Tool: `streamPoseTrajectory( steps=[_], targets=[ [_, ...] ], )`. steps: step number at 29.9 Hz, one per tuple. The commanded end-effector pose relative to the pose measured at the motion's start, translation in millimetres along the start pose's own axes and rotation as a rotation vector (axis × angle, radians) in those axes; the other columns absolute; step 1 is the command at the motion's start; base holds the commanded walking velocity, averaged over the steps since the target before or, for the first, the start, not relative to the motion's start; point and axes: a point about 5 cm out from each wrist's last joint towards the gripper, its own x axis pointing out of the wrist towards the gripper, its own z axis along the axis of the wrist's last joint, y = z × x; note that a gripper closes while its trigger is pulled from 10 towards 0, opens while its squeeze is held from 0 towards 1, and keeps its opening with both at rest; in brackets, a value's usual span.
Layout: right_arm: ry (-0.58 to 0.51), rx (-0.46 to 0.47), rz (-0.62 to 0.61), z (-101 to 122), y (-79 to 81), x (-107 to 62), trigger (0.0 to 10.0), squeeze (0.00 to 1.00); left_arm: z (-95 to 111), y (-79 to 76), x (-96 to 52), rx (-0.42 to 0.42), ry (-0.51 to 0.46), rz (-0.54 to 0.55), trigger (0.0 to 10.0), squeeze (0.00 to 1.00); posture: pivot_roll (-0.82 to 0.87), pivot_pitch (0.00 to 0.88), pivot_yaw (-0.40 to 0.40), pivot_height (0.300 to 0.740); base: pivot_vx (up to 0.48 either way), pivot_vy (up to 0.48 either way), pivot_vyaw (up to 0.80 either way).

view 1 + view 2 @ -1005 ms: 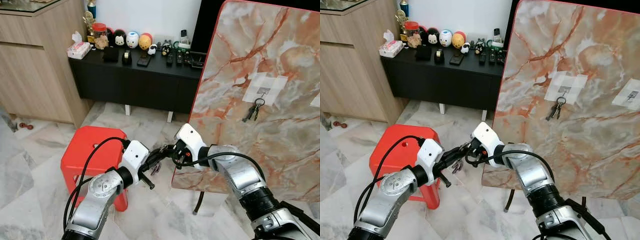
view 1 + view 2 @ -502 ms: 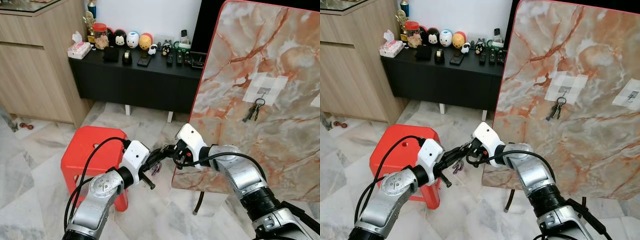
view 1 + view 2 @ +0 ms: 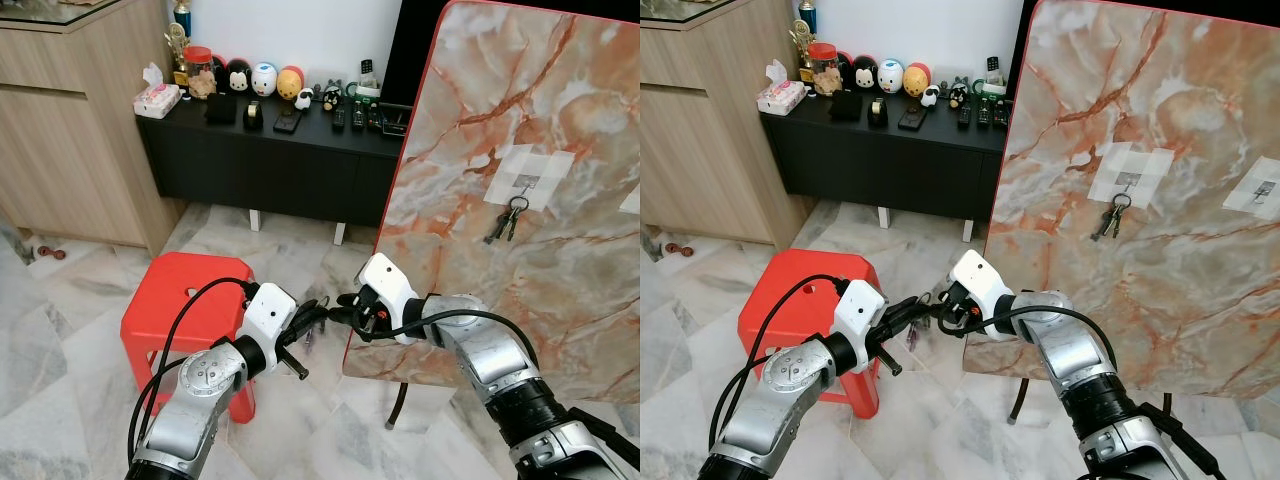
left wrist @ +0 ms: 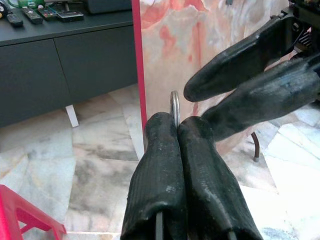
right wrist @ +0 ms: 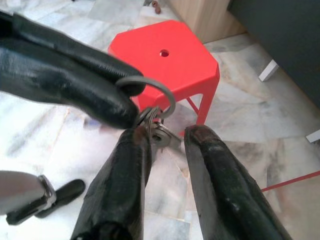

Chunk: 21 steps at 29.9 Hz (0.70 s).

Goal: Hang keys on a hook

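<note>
My left gripper (image 4: 177, 126) is shut on a silver key ring (image 5: 150, 92), and a small bunch of keys (image 5: 160, 134) hangs under it. In the eye views the two grippers meet to the right of the red stool, left gripper (image 3: 318, 308) against right gripper (image 3: 345, 300). The right gripper (image 5: 167, 132) is open, one finger on each side of the hanging keys just below the ring. An upright marble board (image 3: 470, 120) on the right carries a hook (image 3: 527, 182) on white tape with another set of keys (image 3: 505, 222) on it. A second taped hook (image 3: 1262, 190) is further right.
A red plastic stool (image 3: 185, 295) stands on the marble floor under my left arm. A black sideboard (image 3: 270, 160) with figurines and remotes runs along the back wall, and a wooden cabinet (image 3: 70, 120) stands at the left. The board's leg (image 3: 397, 405) is below my right arm.
Both grippers have shifted a little with the ring still held in the left one. The right gripper's fingers now sit further back from the keys.
</note>
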Motion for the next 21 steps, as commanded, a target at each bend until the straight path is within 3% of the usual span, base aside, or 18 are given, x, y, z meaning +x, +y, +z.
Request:
streamPoseTrajectory(
  steps=[1, 6, 10, 11, 12, 13, 14, 15, 16, 18, 19, 20, 21],
  targets=[
    [0.036, -0.018, 0.008, -10, -0.9, -5.5, 10.0, 1.0, 5, -0.9, 2.9, 0.016, -0.015, -0.004, 0.0, 0.0, 0.15, 0.051, -0.144, 0.74, 0.0, 0.0, 0.0],
    [0.087, -0.019, -0.007, -24, -4.5, -10.5, 10.0, 1.0, 3, -1.3, 2.5, 0.013, -0.012, 0.001, 0.0, 0.0, 0.15, 0.051, -0.144, 0.74, 0.0, 0.0, 0.0],
    [0.089, 0.033, -0.056, -33, -10.8, -16.2, 10.0, 1.0, -1, 1.7, -0.2, 0.01, -0.003, 0.034, 0.0, 0.0, 0.16, 0.053, -0.142, 0.74, 0.0, 0.0, 0.0],
    [0.094, 0.048, -0.078, -37, -12.9, -17.3, 10.0, 0.69, -2, 2.0, -0.8, 0.008, -0.001, 0.037, 0.0, 0.0, 0.15, 0.052, -0.142, 0.74, 0.0, 0.0, 0.0],
    [0.094, 0.048, -0.078, -37, -12.9, -17.3, 10.0, 0.69, -2, 2.0, -0.8, 0.008, -0.001, 0.037, 0.0, 0.0, 0.15, 0.052, -0.142, 0.74, 0.0, 0.0, 0.0],
    [0.095, 0.095, -0.122, -44, -16.2, -18.9, 10.0, 0.07, -5, 2.8, -2.1, 0.004, 0.005, 0.049, 0.0, 0.0, 0.16, 0.053, -0.141, 0.74, 0.0, 0.0, 0.0],
    [0.086, 0.129, -0.145, -48, -17.2, -19.5, 10.0, 0.0, -7, 3.7, -2.9, 0.002, 0.009, 0.063, 0.0, 0.0, 0.16, 0.053, -0.141, 0.74, 0.0, 0.0, 0.0],
    [0.069, 0.201, -0.185, -56, -17.9, -19.9, 10.0, 0.0, -11, 8.2, -4.1, 0.012, 0.02, 0.113, 0.0, 0.0, 0.16, 0.053, -0.142, 0.74, 0.0, 0.0, 0.0],
    [0.069, 0.201, -0.185, -56, -17.9, -19.9, 10.0, 0.0, -11, 8.2, -4.1, 0.012, 0.02, 0.113, 0.0, 0.0, 0.16, 0.053, -0.142, 0.74, 0.0, 0.0, 0.0],
    [0.074, 0.31, -0.262, -73, -17.1, -19.0, 10.0, 0.0, -26, 19.7, -7.9, 0.028, 0.083, 0.22, 6.3, 0.0, 0.16, 0.053, -0.142, 0.74, 0.0, 0.0, 0.0],
    [0.074, 0.31, -0.262, -73, -17.1, -19.0, 10.0, 0.0, -26, 19.7, -7.9, 0.028, 0.083, 0.22, 6.3, 0.0, 0.16, 0.053, -0.142, 0.74, 0.0, 0.0, 0.0],
    [0.081, 0.349, -0.284, -82, -14.8, -17.3, 10.0, 0.0, -34, 24.2, -10.7, 0.018, 0.115, 0.259, 10.0, 0.0, 0.15, 0.051, -0.14, 0.74, 0.0, 0.0, 0.0],
    [0.086, 0.372, -0.295, -87, -13.1, -16.2, 10.0, 0.0, -39, 26.6, -12.6, 0.01, 0.134, 0.281, 10.0, 0.0, 0.15, 0.05, -0.138, 0.74, 0.0, 0.0, 0.0]
  ],
)
